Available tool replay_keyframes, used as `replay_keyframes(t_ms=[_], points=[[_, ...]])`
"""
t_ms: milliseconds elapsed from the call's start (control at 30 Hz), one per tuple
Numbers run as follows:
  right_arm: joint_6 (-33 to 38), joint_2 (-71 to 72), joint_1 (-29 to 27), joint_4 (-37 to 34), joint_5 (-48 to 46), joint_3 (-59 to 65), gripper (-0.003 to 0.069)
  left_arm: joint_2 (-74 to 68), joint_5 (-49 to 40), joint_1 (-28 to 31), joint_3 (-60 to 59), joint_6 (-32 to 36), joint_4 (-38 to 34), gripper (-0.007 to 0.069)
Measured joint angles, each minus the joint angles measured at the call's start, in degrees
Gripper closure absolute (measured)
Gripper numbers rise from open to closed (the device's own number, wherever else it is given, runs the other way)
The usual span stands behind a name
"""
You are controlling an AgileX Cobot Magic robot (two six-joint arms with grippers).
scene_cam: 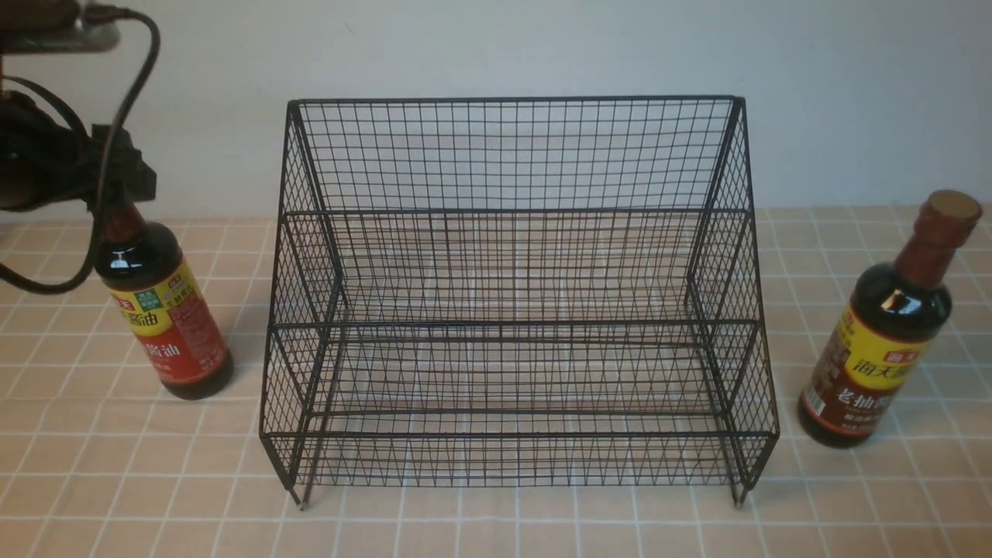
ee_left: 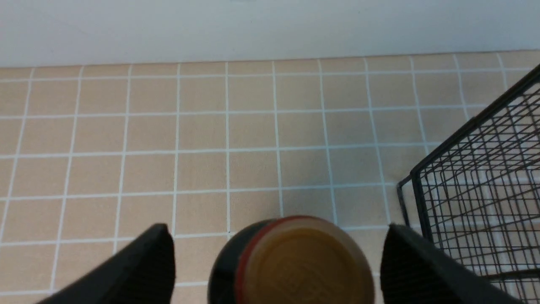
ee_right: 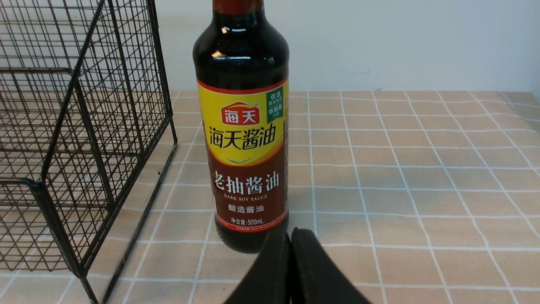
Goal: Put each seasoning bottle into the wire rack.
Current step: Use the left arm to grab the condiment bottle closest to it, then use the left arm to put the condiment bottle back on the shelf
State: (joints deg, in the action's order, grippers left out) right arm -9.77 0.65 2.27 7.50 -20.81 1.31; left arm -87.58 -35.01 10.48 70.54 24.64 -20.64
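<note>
The left gripper (ee_left: pixel 278 264), its jaws spread wide, is positioned over the neck of the red-labelled bottle (scene_cam: pixel 167 310); in the left wrist view the bottle's tan cap (ee_left: pixel 308 268) lies between the two fingers, with a visible gap to each, so that nothing is grasped. The bottle stands on the tiled-pattern surface (scene_cam: pixel 194 504) to the left of the wire rack (scene_cam: pixel 515 325), near its sloping side and apart from it. Its label is yellow above and red below. A dark cable (scene_cam: pixel 147 77) hangs in a loop from the left arm (scene_cam: pixel 46 163), passing in front of the bottle's neck, on the side away from the rack.

The wire rack, the landmark, is a black mesh structure with a stepped front, a tall grid back and short feet. No bottle stands within it.

To the right of the rack, near its side but not touching it, stands the brown-labelled bottle (scene_cam: pixel 876 333), upright, its label yellow above and brown below. The right gripper (ee_right: pixel 291 236) has its fingertips pressed together and is empty; in the right wrist view they appear before the base of this bottle. Behind the rack rises a pale wall (scene_cam: pixel 542 46).
</note>
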Motion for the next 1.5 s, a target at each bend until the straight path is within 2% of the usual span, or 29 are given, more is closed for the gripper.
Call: replay_keyframes(t_ms=[133,267,333,367,400,767,1267,1433,1500], points=[[0.0,0.0,0.0,0.0,0.0,0.0,0.0673,-1.05,1.04,0.0,0.0,0.23,-0.05,0.0053],[0.04,0.0,0.0,0.0,0.0,0.0,0.0673,-2.13,1.45,0.0,0.0,0.36,-0.16,0.0151],[0.04,0.0,0.0,0.0,0.0,0.0,0.0673,-2.79,1.45,0.0,0.0,0.36,-0.39,0.0267],[0.04,0.0,0.0,0.0,0.0,0.0,0.0673,-3.0,1.28,0.0,0.0,0.36,-0.6,0.0359],[0.04,0.0,0.0,0.0,0.0,0.0,0.0673,-3.0,1.28,0.0,0.0,0.36,-0.6,0.0368],[0.04,0.0,0.0,0.0,0.0,0.0,0.0673,-1.68,-0.3,-0.13,-0.08,0.43,-0.13,0.0365],[0.04,0.0,0.0,0.0,0.0,0.0,0.0673,16.32,0.45,-3.29,1.6,0.43,-0.76,0.0365],[0.04,0.0,0.0,0.0,0.0,0.0,0.0673,21.01,-1.25,-3.29,7.39,0.75,-6.09,0.0365],[0.04,0.0,0.0,0.0,0.0,0.0,0.0673,22.33,-2.61,-3.29,10.06,2.51,-12.37,0.0365]])
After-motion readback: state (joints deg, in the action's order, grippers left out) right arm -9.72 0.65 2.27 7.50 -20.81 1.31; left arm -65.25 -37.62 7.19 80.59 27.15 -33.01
